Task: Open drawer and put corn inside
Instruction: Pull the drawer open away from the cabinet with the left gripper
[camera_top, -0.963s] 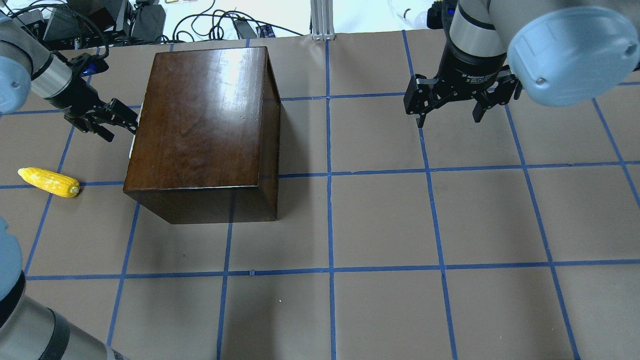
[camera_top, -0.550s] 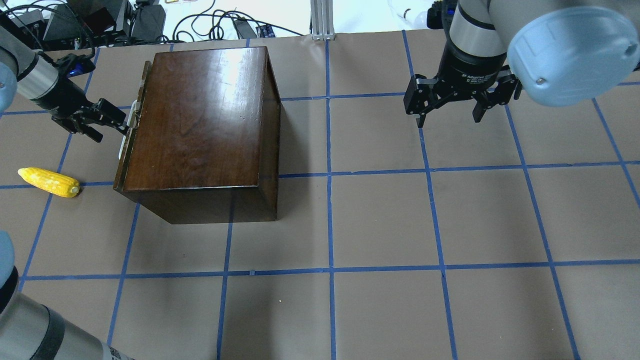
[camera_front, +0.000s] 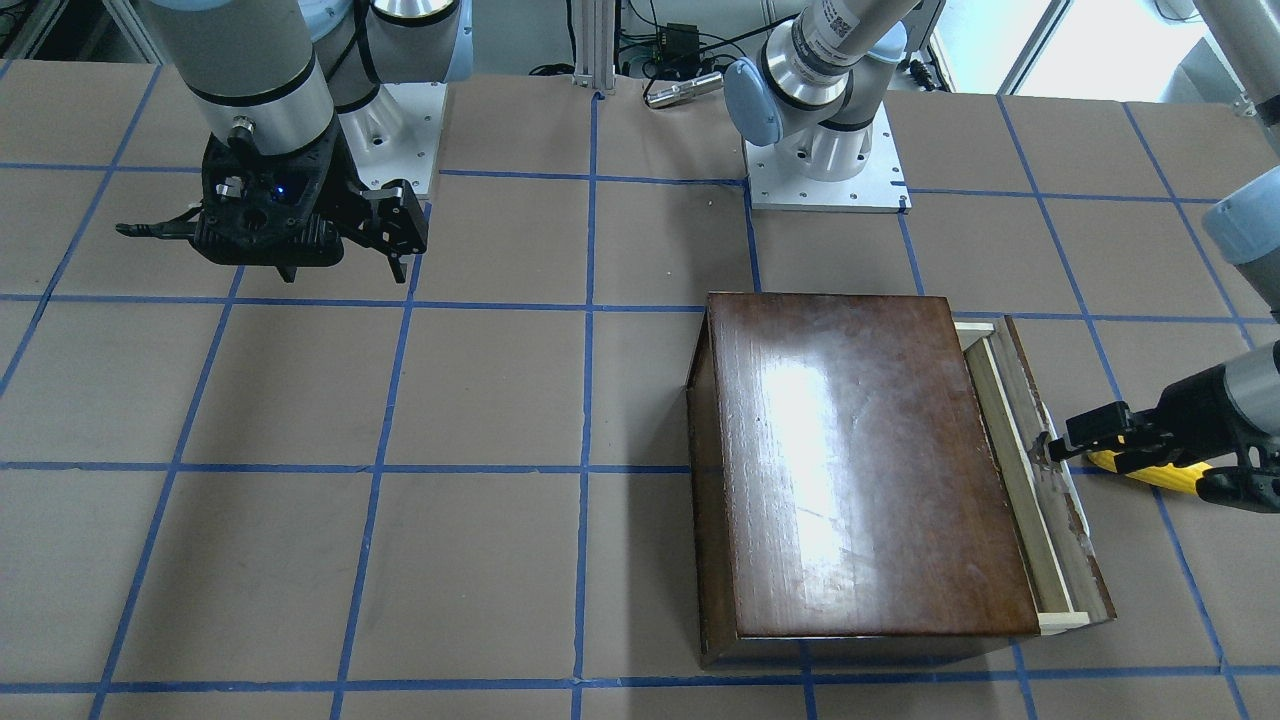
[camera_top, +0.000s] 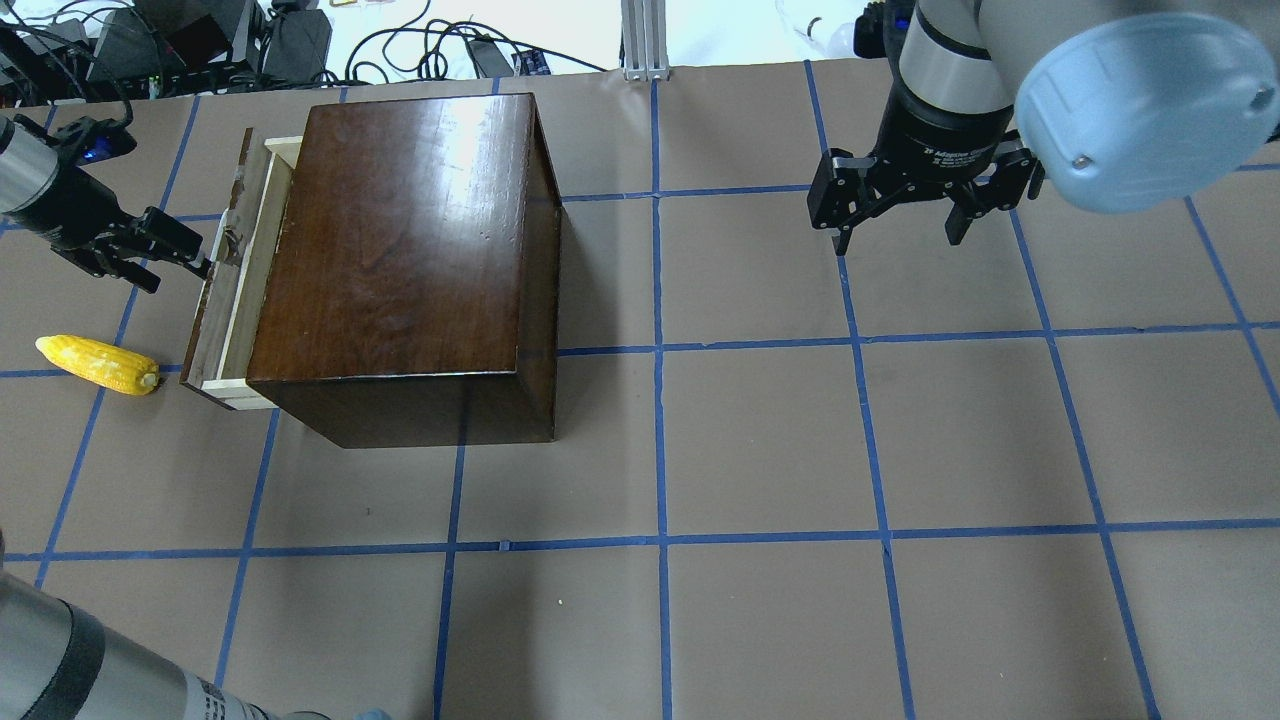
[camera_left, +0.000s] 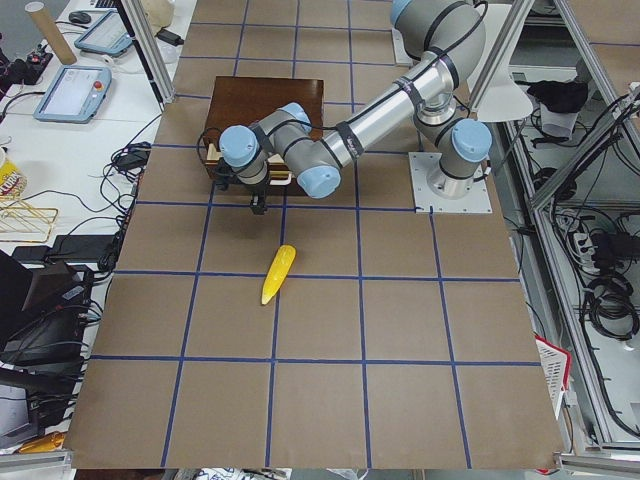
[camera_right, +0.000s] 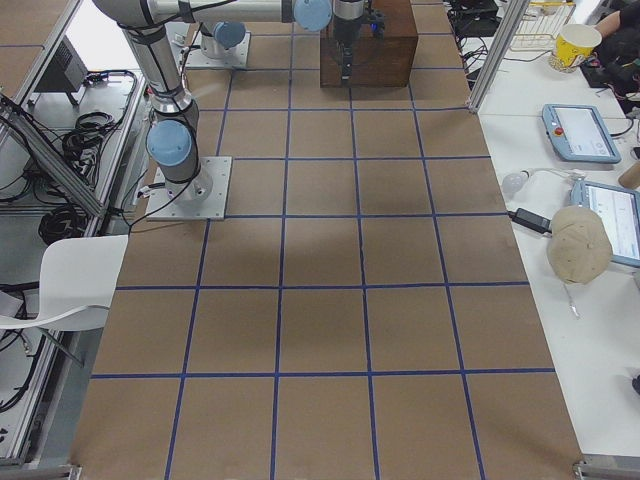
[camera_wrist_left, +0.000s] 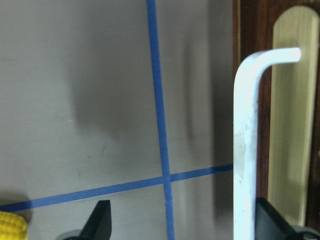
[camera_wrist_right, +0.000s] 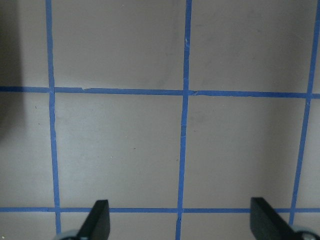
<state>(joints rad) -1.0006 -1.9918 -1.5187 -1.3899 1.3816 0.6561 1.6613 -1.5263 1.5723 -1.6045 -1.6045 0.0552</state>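
My left pincer (camera_top: 180, 270) stands at the drawer (camera_top: 235, 290), fingers (camera_wrist_left: 100, 222) apart, white handle (camera_wrist_left: 245, 150) between them. I pull straight and level toward the bench's (camera_top: 700, 450) left edge — the corn (camera_top: 98, 362) lies near that edge.

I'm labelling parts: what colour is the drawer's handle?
The handle is white, slightly scuffed; the left wrist view shows it best.

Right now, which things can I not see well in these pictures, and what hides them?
Drawer: overhead view, only a narrow strip of its inside shows; the box top covers the rest.
Corn: front view, the left fingers cover part of it; left wrist view, cut off at the corner.
Handle: left wrist view, its lower end runs off the bottom edge.
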